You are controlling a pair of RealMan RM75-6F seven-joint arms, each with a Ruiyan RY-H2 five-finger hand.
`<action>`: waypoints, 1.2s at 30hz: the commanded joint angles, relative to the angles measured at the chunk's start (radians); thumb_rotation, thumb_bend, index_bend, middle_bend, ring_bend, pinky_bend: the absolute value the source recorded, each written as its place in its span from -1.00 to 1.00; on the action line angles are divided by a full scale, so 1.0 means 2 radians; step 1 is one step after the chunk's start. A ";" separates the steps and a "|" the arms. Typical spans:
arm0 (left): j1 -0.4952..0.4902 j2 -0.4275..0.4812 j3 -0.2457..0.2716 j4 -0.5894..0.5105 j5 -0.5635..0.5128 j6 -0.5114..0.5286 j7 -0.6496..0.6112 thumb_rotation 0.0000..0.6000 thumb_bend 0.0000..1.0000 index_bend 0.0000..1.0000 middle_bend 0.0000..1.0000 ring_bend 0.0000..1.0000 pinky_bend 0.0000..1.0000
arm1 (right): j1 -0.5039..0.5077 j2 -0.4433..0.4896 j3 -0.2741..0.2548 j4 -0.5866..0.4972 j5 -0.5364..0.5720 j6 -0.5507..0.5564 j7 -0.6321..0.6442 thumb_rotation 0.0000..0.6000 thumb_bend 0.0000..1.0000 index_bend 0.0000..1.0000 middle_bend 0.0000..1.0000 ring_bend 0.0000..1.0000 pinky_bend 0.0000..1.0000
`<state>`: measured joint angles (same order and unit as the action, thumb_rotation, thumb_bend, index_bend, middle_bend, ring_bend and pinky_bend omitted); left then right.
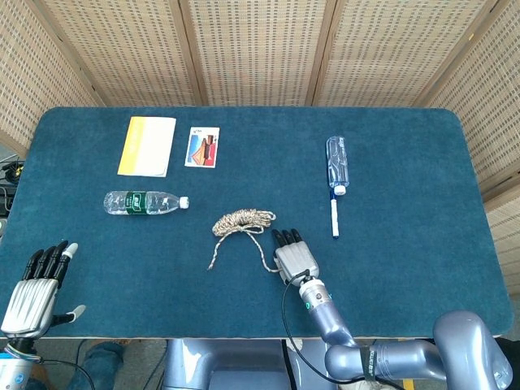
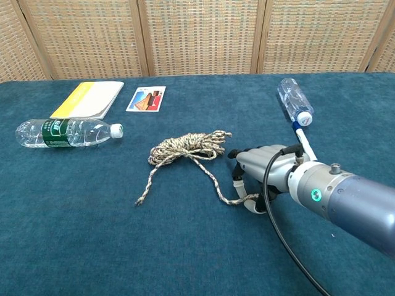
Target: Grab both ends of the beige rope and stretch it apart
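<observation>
The beige braided rope [image 2: 185, 150] lies bunched at the middle of the blue felt worktop [image 1: 406, 195], its right tail running under the right hand [image 2: 262, 166]; whether those curled fingers actually pinch it, I cannot tell. A pull could slip free. The left hand [image 1: 34, 283], empty and spread, hovers lower left, well apart from the other tail.

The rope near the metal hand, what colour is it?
The rope is beige flecked with darker strands; clearest in the chest view.
</observation>
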<state>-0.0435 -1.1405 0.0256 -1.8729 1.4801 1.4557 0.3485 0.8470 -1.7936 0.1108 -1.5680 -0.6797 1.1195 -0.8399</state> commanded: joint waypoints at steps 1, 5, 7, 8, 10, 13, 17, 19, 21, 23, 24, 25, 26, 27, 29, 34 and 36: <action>-0.001 0.000 0.000 0.000 -0.002 -0.001 0.001 1.00 -0.81 -1.00 -1.00 -1.00 -1.00 | -0.002 0.001 0.001 -0.002 -0.002 0.002 0.002 1.00 -0.13 0.27 -1.00 -1.00 -1.00; -0.002 -0.001 0.000 0.000 -0.004 -0.005 0.003 1.00 -0.81 -1.00 -1.00 -1.00 -1.00 | -0.003 0.003 0.001 -0.004 -0.004 0.003 0.000 1.00 -0.10 0.31 -1.00 -1.00 -1.00; -0.004 -0.002 0.000 0.000 -0.005 -0.008 0.005 1.00 -0.81 -1.00 -1.00 -1.00 -1.00 | -0.003 0.004 0.002 -0.005 -0.005 0.004 -0.001 1.00 -0.09 0.33 -1.00 -1.00 -1.00; -0.004 -0.003 -0.001 0.000 -0.006 -0.008 0.006 1.00 -0.81 -1.00 -1.00 -1.00 -1.00 | -0.004 0.005 0.002 -0.006 -0.006 0.005 -0.001 1.00 -0.09 0.34 -1.00 -1.00 -1.00; -0.006 -0.004 -0.002 0.001 -0.006 -0.010 0.009 1.00 -0.81 -1.00 -1.00 -1.00 -1.00 | -0.004 0.007 0.003 -0.007 -0.008 0.006 -0.002 1.00 -0.09 0.35 -1.00 -1.00 -1.00; -0.012 -0.005 -0.005 0.003 -0.004 -0.014 0.013 1.00 -0.80 -1.00 -1.00 -1.00 -1.00 | -0.003 0.009 0.001 -0.006 -0.015 0.008 -0.005 1.00 -0.09 0.35 -1.00 -1.00 -1.00; -0.035 -0.014 -0.017 0.021 0.004 -0.033 0.029 1.00 -0.77 -1.00 -1.00 -1.00 -1.00 | -0.005 0.015 -0.005 -0.004 -0.032 0.015 -0.012 1.00 -0.09 0.36 -1.00 -1.00 -1.00; -0.052 -0.021 -0.022 0.035 0.015 -0.047 0.034 1.00 -0.73 -1.00 -1.00 -1.00 -1.00 | -0.006 0.019 -0.007 -0.006 -0.035 0.015 -0.013 1.00 -0.09 0.36 -1.00 -1.00 -1.00; -0.069 -0.028 -0.026 0.051 0.028 -0.063 0.036 1.00 -0.70 -1.00 -1.00 -1.00 -1.00 | -0.007 0.022 -0.007 -0.008 -0.036 0.014 -0.015 1.00 -0.09 0.36 -1.00 -1.00 -1.00; -0.092 -0.037 -0.032 0.071 0.043 -0.082 0.039 1.00 -0.68 -0.98 -1.00 -1.00 -1.00 | -0.007 0.026 -0.008 -0.010 -0.035 0.013 -0.018 1.00 -0.09 0.36 -1.00 -1.00 -1.00; -0.103 -0.042 -0.035 0.081 0.053 -0.091 0.039 1.00 -0.66 -0.92 -1.00 -1.00 -1.00 | -0.007 0.027 -0.009 -0.012 -0.035 0.013 -0.020 1.00 -0.09 0.36 -1.00 -1.00 -1.00; -0.111 -0.046 -0.036 0.090 0.060 -0.096 0.036 1.00 -0.63 -0.82 -1.00 -1.00 -1.00 | -0.007 0.028 -0.009 -0.013 -0.034 0.013 -0.022 1.00 -0.09 0.36 -1.00 -1.00 -1.00; -0.125 -0.053 -0.038 0.105 0.075 -0.103 0.029 1.00 -0.61 -0.74 -1.00 -1.00 -1.00 | -0.007 0.029 -0.009 -0.014 -0.034 0.013 -0.024 1.00 -0.09 0.36 -1.00 -1.00 -1.00; -0.137 -0.059 -0.039 0.119 0.089 -0.108 0.023 1.00 -0.58 -0.61 -1.00 -1.00 -1.00 | -0.007 0.030 -0.010 -0.015 -0.033 0.013 -0.026 1.00 -0.09 0.36 -1.00 -1.00 -1.00; -0.163 -0.074 -0.040 0.151 0.120 -0.118 0.005 1.00 -0.55 -0.44 -1.00 -1.00 -1.00 | -0.007 0.031 -0.010 -0.016 -0.033 0.013 -0.029 1.00 -0.09 0.36 -1.00 -1.00 -1.00; -0.206 -0.102 -0.039 0.212 0.165 -0.132 -0.015 1.00 -0.49 -0.17 -1.00 -1.00 -1.00 | -0.008 0.033 -0.013 -0.014 -0.036 0.012 -0.032 1.00 -0.09 0.36 -1.00 -1.00 -1.00; -0.221 -0.112 -0.037 0.228 0.176 -0.141 -0.016 1.00 -0.48 -0.12 -1.00 -1.00 -1.00 | -0.008 0.034 -0.013 -0.012 -0.037 0.011 -0.031 1.00 -0.09 0.36 -1.00 -1.00 -1.00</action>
<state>-0.4510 -1.3351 -0.0502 -1.4533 1.8045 1.1979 0.3320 0.8311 -1.7261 0.0849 -1.5935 -0.7523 1.1412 -0.9028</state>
